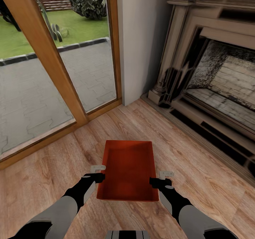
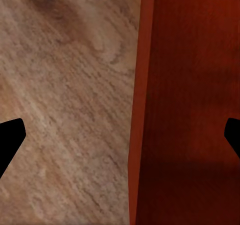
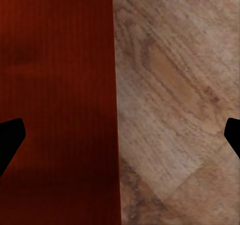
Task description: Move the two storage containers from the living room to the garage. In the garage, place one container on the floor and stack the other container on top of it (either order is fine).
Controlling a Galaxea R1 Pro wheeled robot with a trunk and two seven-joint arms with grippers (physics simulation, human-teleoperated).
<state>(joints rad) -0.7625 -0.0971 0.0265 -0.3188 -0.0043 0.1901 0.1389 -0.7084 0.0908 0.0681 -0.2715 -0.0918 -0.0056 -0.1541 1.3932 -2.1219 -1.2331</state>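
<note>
A red-orange storage container (image 1: 129, 170) is seen on the wood plank floor (image 1: 198, 175) at 6 o'clock, straddled at its side walls by the wide-open left gripper (image 1: 97, 172) and right gripper (image 1: 162, 179), nothing being clamped.

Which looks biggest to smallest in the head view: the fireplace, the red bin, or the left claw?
1. The fireplace, covering much of the right side.
2. The red bin, on the wood floor between the arms.
3. The left claw, a small pale bracket at the bin's side. It looks about equal to the right claw.
</note>
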